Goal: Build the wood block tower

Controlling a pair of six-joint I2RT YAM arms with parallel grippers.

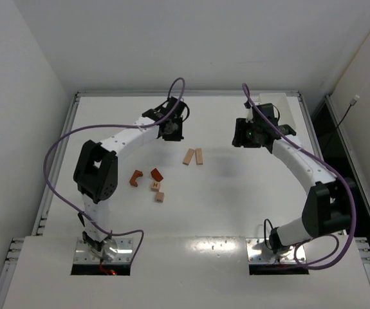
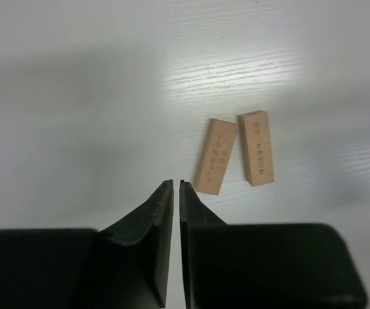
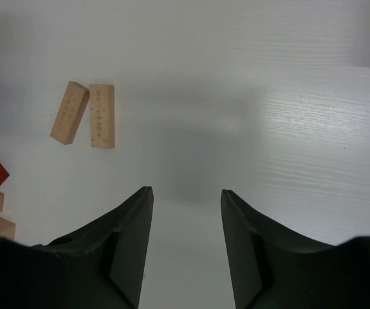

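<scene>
Tan rect. wood blocks flat; left gripper closed, right gripper parted, both empty.

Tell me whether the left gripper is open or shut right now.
Shut. The left gripper shows only a thin slit between its fingers in its wrist view, with nothing held.

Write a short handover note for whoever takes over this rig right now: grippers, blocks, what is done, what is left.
Left gripper: shut, empty, just short of the two planks.
Right gripper: open, empty.
Blocks: the planks lie flat, side by side. The red arch, red wedge and two pale cubes sit clustered nearer the left arm.
Done: nothing stacked yet.
Left: the whole tower.
</scene>
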